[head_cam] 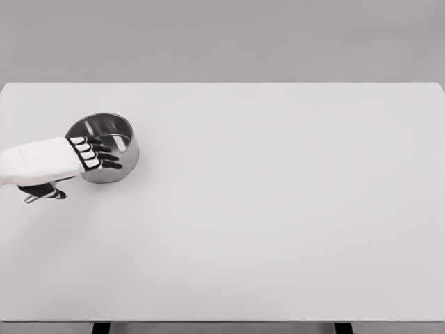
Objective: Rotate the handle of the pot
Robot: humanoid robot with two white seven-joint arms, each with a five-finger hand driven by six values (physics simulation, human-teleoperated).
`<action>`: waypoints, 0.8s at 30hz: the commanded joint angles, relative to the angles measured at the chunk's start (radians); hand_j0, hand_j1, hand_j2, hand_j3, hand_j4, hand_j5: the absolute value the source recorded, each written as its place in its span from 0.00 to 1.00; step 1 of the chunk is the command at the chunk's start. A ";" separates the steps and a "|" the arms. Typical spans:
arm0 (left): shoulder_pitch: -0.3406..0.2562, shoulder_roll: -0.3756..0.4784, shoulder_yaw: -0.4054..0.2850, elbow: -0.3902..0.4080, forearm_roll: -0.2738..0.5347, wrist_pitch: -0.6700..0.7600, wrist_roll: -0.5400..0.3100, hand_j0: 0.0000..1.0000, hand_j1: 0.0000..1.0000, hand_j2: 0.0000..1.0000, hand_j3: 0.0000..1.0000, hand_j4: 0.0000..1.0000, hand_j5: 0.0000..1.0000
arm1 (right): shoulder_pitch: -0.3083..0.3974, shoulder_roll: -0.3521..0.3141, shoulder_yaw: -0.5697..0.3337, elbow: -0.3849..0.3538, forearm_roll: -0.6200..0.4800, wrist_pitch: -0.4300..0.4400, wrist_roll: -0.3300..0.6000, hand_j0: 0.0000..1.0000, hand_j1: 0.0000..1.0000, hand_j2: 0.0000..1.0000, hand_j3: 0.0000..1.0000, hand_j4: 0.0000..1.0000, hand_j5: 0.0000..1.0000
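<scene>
The steel pot sits near the far left corner of the white counter. My left hand reaches over its near rim, dark fingers spread and draped across the opening, gripping nothing. A dark piece, my thumb, pokes out below my wrist toward me, and I judge I am positioned to push the pot round.
</scene>
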 commanded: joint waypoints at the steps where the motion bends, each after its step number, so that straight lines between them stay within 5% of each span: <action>1: 0.000 -0.010 0.018 0.002 0.049 0.002 0.003 1.00 1.00 1.00 1.00 1.00 1.00 | 0.000 0.000 0.000 0.000 0.000 0.000 0.001 1.00 1.00 1.00 1.00 1.00 1.00; 5: 0.052 -0.024 0.078 -0.001 0.088 0.002 0.003 1.00 1.00 1.00 1.00 1.00 1.00 | 0.000 0.000 0.000 0.000 0.000 0.000 -0.001 1.00 1.00 1.00 1.00 1.00 1.00; 11: 0.268 -0.139 0.414 -0.060 0.082 0.002 0.003 1.00 1.00 1.00 1.00 1.00 1.00 | 0.000 0.000 0.000 0.000 0.000 0.000 0.001 1.00 1.00 1.00 1.00 1.00 1.00; 18: 0.293 -0.185 0.428 -0.096 0.063 0.002 0.002 1.00 1.00 1.00 1.00 1.00 1.00 | 0.000 0.000 0.000 0.000 0.000 -0.001 0.001 1.00 1.00 1.00 1.00 1.00 1.00; 24: 0.328 -0.236 0.426 -0.096 -0.076 0.002 0.002 1.00 1.00 1.00 1.00 1.00 1.00 | 0.000 0.000 0.000 0.000 0.000 -0.001 0.001 1.00 1.00 1.00 1.00 1.00 1.00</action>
